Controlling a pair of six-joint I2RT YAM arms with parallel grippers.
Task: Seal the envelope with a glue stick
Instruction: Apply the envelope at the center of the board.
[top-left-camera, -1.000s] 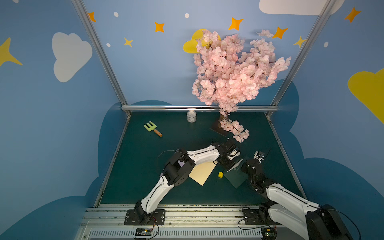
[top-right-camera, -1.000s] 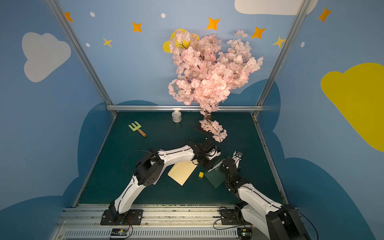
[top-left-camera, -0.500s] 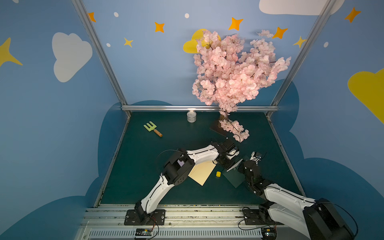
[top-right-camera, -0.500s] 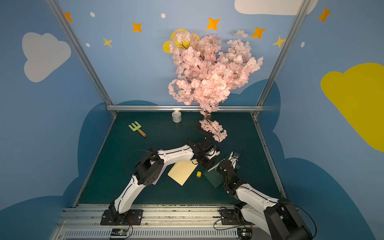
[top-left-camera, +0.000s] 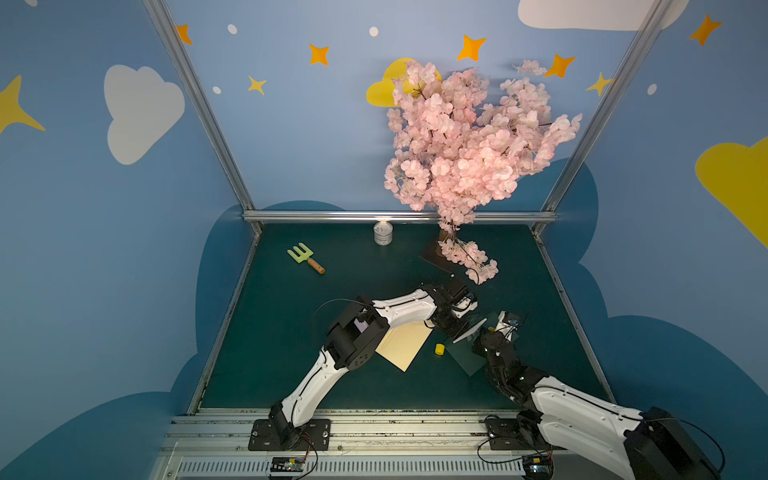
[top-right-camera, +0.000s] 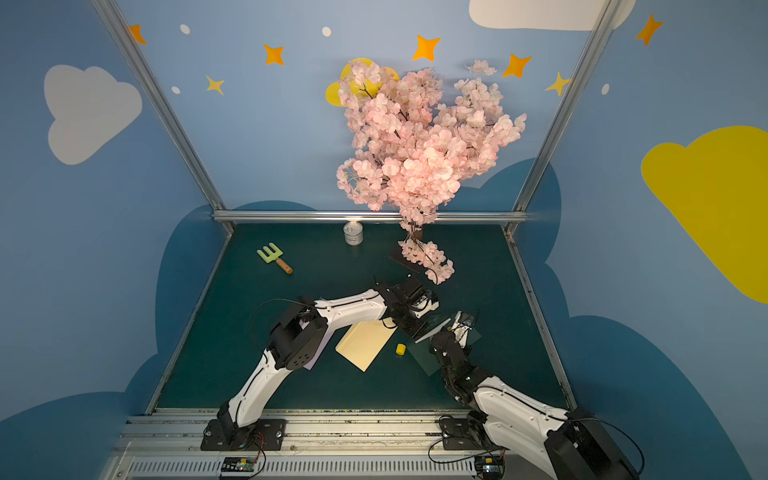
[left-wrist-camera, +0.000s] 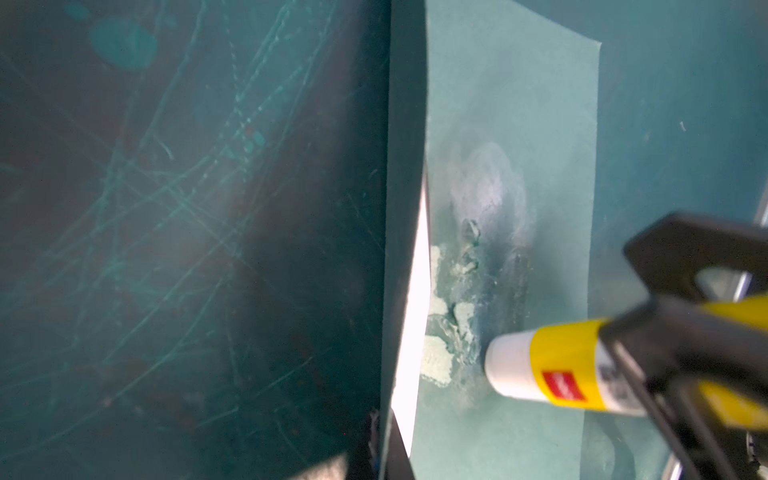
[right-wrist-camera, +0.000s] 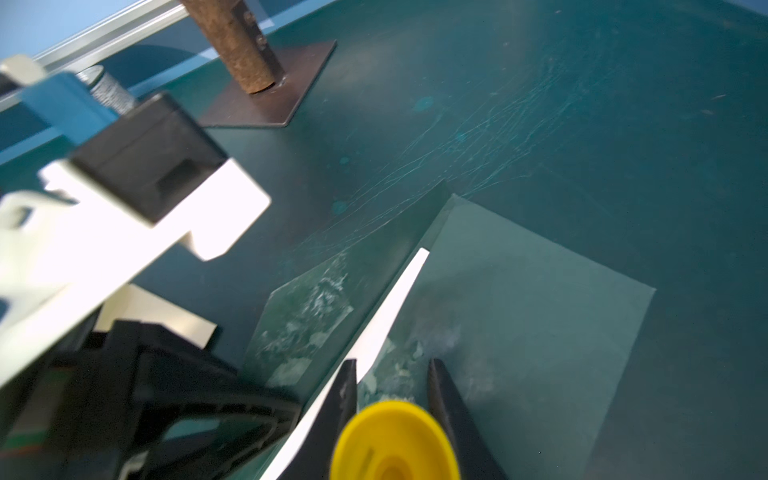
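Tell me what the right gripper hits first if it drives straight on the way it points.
The right gripper leads with the glue stick; its tip meets the glue-smeared face of the green envelope first, seemingly almost touching.

Both top views are looking steeply down from high above the base rail, facing the back wall. From far off, they are taking in the whole green mat and sharing almost the same scene, the cherry blossom tree rising well beyond the left claw and right claw. The left wrist camera is hanging very close over the green envelope, looking along its raised flap, the glue stick entering from the right claw's side. The right wrist camera is looking between the right claw's fingers, close above the envelope, towards the tree's base plate beyond. The 2 wrist views are sharing the glue-smeared patch just ahead of the right claw.
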